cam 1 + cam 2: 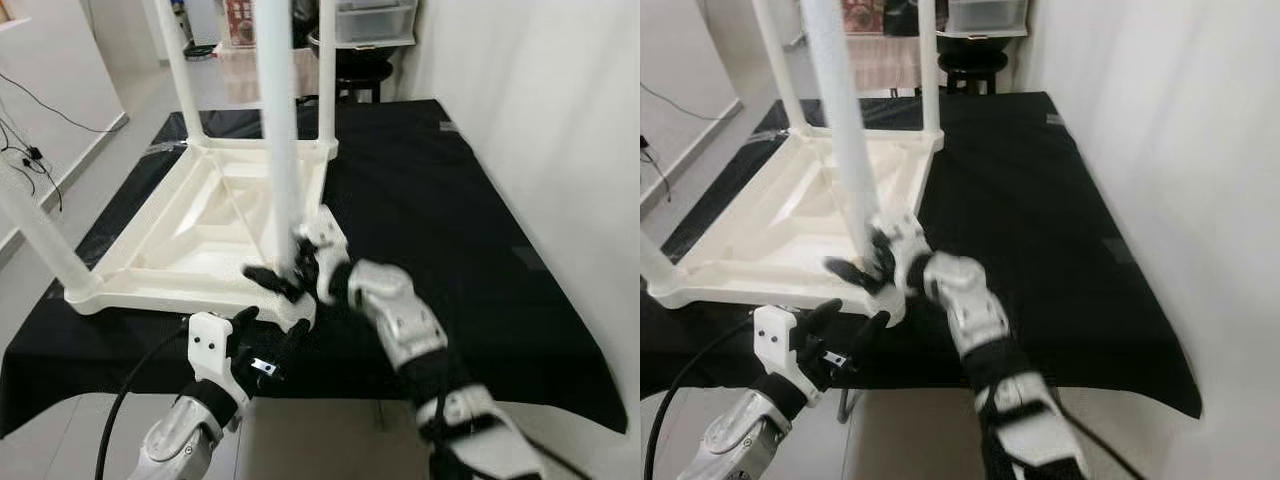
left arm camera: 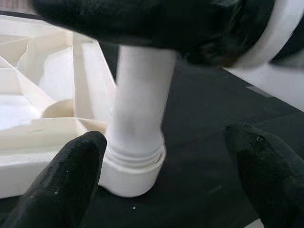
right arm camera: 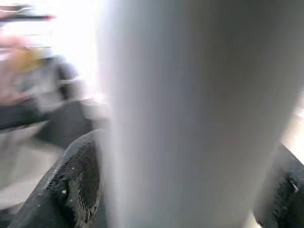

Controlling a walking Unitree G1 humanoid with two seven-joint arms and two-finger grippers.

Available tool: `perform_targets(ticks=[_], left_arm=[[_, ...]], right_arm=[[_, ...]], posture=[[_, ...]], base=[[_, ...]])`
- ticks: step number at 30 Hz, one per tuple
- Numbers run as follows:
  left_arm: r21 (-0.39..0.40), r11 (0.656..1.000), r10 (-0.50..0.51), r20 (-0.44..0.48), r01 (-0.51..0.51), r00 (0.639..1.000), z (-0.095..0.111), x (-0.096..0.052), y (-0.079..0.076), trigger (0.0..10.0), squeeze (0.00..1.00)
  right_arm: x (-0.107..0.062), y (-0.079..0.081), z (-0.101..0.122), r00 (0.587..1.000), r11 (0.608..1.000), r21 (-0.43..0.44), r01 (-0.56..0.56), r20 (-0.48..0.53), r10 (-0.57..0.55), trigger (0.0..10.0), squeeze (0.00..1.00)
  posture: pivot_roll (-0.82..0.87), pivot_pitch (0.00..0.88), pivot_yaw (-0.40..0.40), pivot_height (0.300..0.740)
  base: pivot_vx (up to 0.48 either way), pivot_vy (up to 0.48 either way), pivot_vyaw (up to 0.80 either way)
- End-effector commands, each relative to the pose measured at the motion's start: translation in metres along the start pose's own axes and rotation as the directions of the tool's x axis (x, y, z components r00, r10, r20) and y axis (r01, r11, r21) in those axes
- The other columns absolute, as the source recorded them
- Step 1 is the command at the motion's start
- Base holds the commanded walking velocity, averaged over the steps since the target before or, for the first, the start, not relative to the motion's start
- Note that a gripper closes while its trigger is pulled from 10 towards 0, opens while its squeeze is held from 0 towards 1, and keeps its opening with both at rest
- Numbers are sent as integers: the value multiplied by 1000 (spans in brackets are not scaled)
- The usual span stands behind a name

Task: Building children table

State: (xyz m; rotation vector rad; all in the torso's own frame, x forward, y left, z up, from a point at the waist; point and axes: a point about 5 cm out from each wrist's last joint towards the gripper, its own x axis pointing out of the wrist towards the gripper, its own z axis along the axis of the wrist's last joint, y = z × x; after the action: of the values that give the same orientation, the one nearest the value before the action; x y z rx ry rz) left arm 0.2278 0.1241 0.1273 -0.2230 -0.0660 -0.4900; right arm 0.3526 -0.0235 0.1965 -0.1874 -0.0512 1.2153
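Observation:
A white children's table [image 1: 190,235] lies upside down on a black cloth, its legs pointing up. The near right leg [image 1: 280,150] stands in its corner socket [image 2: 130,173]. My right gripper [image 1: 287,270] is shut around this leg just above the socket; the right wrist view has the leg [image 3: 190,114] pressed between the black fingers [image 3: 76,180]. My left gripper [image 1: 272,325] hovers open at the table's near edge, just below that corner. Its fingers [image 2: 61,185] stand on either side of the socket without touching it.
The black cloth [image 1: 440,220] ends close in front of me and runs to a white wall [image 1: 560,120] on the right. A dark stool [image 1: 360,70] and plastic drawers [image 1: 375,20] stand at the back. Cables [image 1: 30,160] hang along the wall at left.

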Motion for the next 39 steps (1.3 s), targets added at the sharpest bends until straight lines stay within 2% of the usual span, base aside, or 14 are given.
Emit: perform_targets(ticks=[1, 8, 9, 15, 19, 24, 25, 28, 29, 30, 31, 32, 33, 39], left_arm=[[-9, 1000, 10, -19, -10, 1000, -5, -1, 2, 10000, 0], [-10, 1000, 14, -18, -14, 1000, -6, -1, 1, 10000, 0], [-11, 1000, 14, -18, -14, 1000, -6, -1, 1, 10000, 0], [-11, 1000, 15, -15, -15, 1000, -5, -2, -1, 10000, 0], [-15, 1000, 12, -14, -12, 1000, -5, -2, -2, 10000, 0], [-18, 1000, 8, -14, -9, 1000, -4, -4, -3, 10000, 0], [-17, 1000, 7, -15, -7, 1000, -3, -6, -3, 10000, 0], [-17, 1000, 7, -15, -7, 1000, -2, -6, -3, 10000, 0], [-16, 1000, 8, -16, -8, 1000, -2, -7, -3, 10000, 0], [-15, 1000, 9, -16, -9, 1000, -1, -8, -3, 10000, 0], [-14, 1000, 10, -17, -10, 1000, -1, -9, -3, 10000, 0], [-14, 1000, 10, -17, -10, 1000, -1, -9, -3, 10000, 0], [-11, 1000, 14, -18, -15, 1000, -1, -10, -2, 10000, 0], [-10, 1000, 23, -17, -23, 1000, -1, -10, -2, 10000, 0]], right_arm=[[4, 9, -7, 992, 992, 13, -127, -3, 127, 10000, 0], [-6, -5, -13, 970, 966, 114, -233, -46, 239, 10000, 0], [-8, -7, -15, 973, 968, 124, -219, -49, 226, 0, 0], [-17, -15, -19, 982, 975, 136, -175, -42, 182, 0, 0], [-36, -22, -30, 995, 985, 144, -92, -32, 97, 0, 0], [-57, -11, -50, 991, 976, 183, -115, -44, 126, 0, 0], [-66, 1, -56, 991, 972, 202, -119, -37, 129, 0, 0], [-67, 3, -57, 992, 971, 208, -114, -35, 124, 0, 0], [-59, -7, -67, 932, 915, 187, 358, -136, -337, 0, 0], [-57, 13, -82, 816, 785, 231, 575, -231, -530, 0, 0], [-61, 28, -91, 704, 662, 246, 708, -314, -637, 0, 0], [-61, 28, -91, 704, 662, 246, 708, -314, -637, 0, 0], [-52, 44, -84, 733, 724, 157, 672, -277, -621, 0, 0], [-47, 30, -74, 733, 732, 108, 672, -237, -638, 0, 0]], posture=[[20, 33, 11, 740], [27, 33, 5, 740], [28, 37, 4, 740], [24, 42, 5, 740], [18, 54, 9, 740], [14, 70, 13, 740], [11, 74, 12, 740], [11, 74, 12, 740], [12, 83, 7, 740], [19, 91, 6, 740], [19, 91, 6, 740], [19, 91, 6, 740], [15, 88, 5, 740], [26, 90, -1, 740]], base=[[0, 0, 0], [0, 0, 0], [0, 0, 0], [0, 0, 0], [0, 0, 0], [0, 0, 0], [0, 0, 0], [0, 0, 0], [0, 0, 0], [0, 0, 0], [0, 0, 0], [0, 0, 0], [0, 0, 0], [0, 0, 0]])
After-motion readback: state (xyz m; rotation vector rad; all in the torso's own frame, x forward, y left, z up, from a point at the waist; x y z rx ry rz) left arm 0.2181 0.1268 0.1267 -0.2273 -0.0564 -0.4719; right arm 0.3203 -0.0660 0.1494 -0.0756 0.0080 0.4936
